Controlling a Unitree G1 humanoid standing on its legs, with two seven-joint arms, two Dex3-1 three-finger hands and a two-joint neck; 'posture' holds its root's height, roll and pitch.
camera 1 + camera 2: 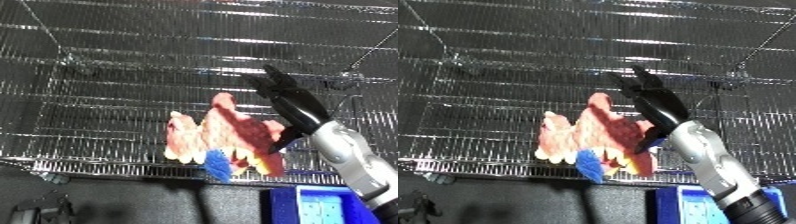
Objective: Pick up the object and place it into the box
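Left eye view: right hand (289,97), fingers straightened, is hovering beside pink-and-red plush toy (226,137) lying on wire rack shelf.

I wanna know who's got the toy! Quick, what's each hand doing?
Left hand: at lower left, away from the toy.
Right hand: fingers straight, open, right beside the plush toy; not gripping it.

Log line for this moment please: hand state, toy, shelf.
right hand: open, fingers straight, beside toy | pink-and-red plush toy with blue patch: on wire rack shelf | left hand: at lower left, away from toy
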